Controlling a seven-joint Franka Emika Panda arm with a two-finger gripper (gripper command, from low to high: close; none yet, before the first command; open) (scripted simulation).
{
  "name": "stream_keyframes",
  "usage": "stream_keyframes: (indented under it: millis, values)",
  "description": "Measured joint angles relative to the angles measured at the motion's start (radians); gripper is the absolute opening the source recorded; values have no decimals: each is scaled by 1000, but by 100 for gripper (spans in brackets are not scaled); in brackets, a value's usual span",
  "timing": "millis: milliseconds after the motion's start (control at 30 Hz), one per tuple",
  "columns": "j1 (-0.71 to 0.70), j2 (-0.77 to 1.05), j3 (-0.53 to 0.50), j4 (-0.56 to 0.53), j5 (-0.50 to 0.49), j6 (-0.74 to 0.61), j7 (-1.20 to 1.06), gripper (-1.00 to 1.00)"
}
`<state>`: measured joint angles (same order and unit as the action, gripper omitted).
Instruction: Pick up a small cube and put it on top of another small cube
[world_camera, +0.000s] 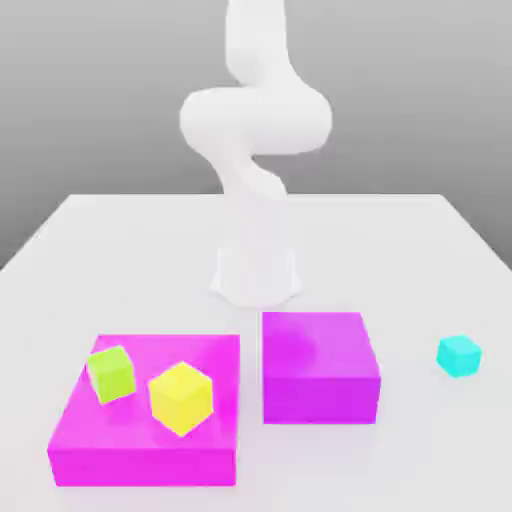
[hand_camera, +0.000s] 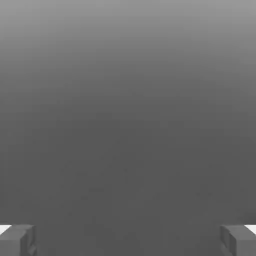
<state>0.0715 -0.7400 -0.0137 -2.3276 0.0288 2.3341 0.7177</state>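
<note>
Lime cube (world_camera: 111, 373) and yellow cube (world_camera: 181, 397) top magenta block (world_camera: 140, 455).

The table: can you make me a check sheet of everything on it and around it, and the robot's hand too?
Surface: white table, flat.
Job's things: small cyan cube sits alone on the table at the exterior view's right. Lime-green cube and yellow cube sit apart on the wide magenta block.
Clutter: a second, smaller magenta block beside the first, nothing on it.
Hand: hand open, fingers wide apart, nothing between them.
Cables: nothing seen.
Surroundings: white robot arm rises behind the blocks; plain grey backdrop.
</note>
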Motion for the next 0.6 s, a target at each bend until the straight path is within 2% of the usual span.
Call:
stream_keyframes:
  millis: [333,600]
  values:
    - [271,245,-21,-110,113,134,-329,0]
    - [449,438,15,-196,184,238,-575,0]
